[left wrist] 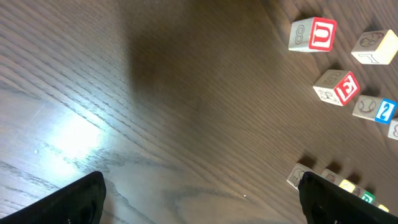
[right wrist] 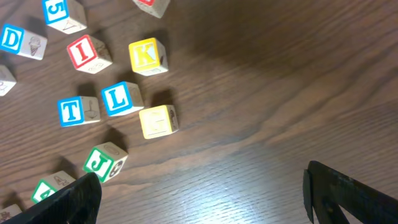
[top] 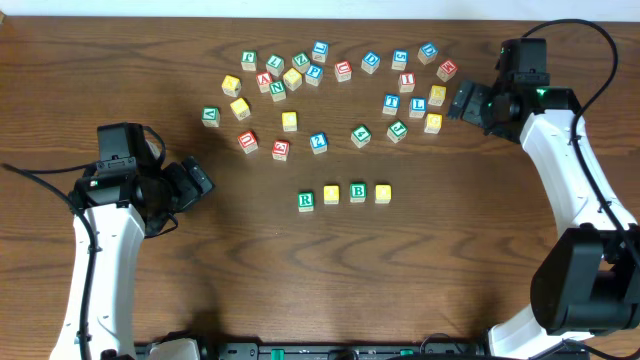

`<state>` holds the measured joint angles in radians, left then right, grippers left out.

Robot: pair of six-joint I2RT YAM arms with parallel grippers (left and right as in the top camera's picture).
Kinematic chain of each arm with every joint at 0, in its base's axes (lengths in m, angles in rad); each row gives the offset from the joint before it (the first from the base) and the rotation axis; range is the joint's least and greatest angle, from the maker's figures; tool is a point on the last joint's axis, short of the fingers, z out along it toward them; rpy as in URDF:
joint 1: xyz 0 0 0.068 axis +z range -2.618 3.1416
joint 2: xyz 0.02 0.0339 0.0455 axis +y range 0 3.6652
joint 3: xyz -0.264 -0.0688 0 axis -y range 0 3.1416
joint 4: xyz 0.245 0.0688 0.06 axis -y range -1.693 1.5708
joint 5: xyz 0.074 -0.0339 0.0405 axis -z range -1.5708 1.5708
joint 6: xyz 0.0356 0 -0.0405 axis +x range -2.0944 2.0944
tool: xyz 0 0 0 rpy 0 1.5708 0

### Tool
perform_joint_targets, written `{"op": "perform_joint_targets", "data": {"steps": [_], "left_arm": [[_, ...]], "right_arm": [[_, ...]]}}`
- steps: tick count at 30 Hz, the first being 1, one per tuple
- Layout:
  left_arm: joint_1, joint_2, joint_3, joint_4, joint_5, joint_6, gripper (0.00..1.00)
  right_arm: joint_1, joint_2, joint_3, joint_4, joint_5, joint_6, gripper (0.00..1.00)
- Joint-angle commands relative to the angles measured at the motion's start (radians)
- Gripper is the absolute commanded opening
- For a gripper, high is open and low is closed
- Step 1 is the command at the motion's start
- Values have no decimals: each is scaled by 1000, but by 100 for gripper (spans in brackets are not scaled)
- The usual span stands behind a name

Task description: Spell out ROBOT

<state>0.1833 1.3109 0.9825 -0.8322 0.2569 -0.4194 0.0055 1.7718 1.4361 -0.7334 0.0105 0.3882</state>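
Overhead: the brown wood-grain table (top: 300, 290) fills the frame, with a dark rail (top: 300, 350) along the near edge only. At mid-table is a short row of four small wooden letter blocks with slight gaps between them. From the left: green R cube (top: 306, 200), yellow cube (top: 331, 195) with an unreadable letter, green B cube (top: 357, 192), then second yellow cube (top: 382, 193), also unreadable. Beyond the row, a loose scatter of coloured cubes (top: 300, 75) spreads across the far half.

Well to the left of the row, the left gripper (top: 200, 182) hovers over bare wood. The left wrist view shows its dark fingers (left wrist: 81, 199) at the bottom corners, spread wide with nothing between them. That view alone makes legible the red U cube (left wrist: 313, 34) and the tilted red K cube (left wrist: 339, 87). A few cubes are cut off at its lower right; cannot tell which.

At the scatter's right fringe sits the right gripper (top: 462, 100). The right wrist view shows it likewise spread and empty. It also gives letters the overhead blurs:
- blue T cube (right wrist: 78, 111), just beside blue L cube (right wrist: 121, 98)
- plain yellow cube (right wrist: 158, 121), just near-side of L
- yellow K cube (right wrist: 148, 56), farther off
- green J cube (right wrist: 106, 162), skewed

Open room: a broad band of bare wood lies between the row and the rail. More lies to the right of the row's last cube and around the left arm.
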Motion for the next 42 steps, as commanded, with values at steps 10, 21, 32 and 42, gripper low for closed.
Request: {"op": "perform_joint_targets", "data": {"steps": [10,21,32,42], "left_arm": [[3,-4,3,62,248,109,98],[3,-4,40,82,285,229,98],[3,95,308,-201,81,322,97],[1,217,332,-221,116,306,98]], "right_arm": [[97,-11,-5,30,-57,-8,99],[147,8,-42,68,-56,-7,99],[147,8,-42,64,-74,31,99],[167,8,-42,61,-100,93,99]]}}
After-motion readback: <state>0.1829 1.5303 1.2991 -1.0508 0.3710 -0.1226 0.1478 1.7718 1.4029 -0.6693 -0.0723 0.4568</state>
